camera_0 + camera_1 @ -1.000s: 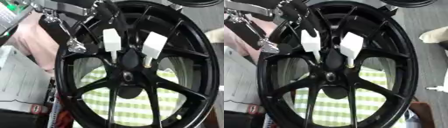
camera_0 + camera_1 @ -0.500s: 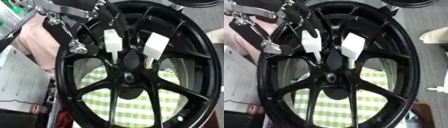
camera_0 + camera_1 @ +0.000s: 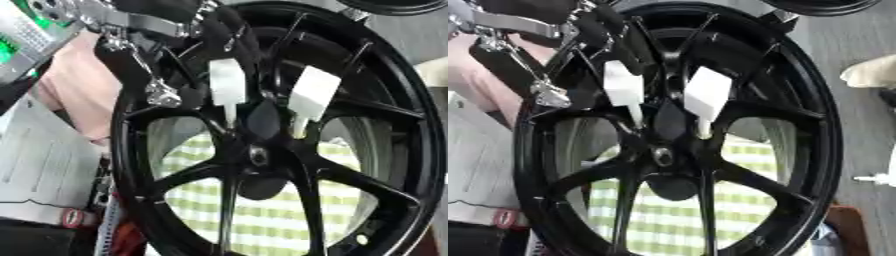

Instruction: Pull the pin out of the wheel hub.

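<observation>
Two white pins stand in the hub [image 3: 260, 150] at the wheel's [image 3: 411, 150] centre: one pin [image 3: 227, 90] at 11 o'clock, the other [image 3: 311, 95] at 1 o'clock, both with thin stems running down toward the hub. The wheel is black with slim spokes. Under it lies a green-and-white checked cloth [image 3: 262, 220]. The left hand [image 3: 219, 25] reaches in at 11 o'clock over the rim; whether its fingers are apart or together I cannot tell.
</observation>
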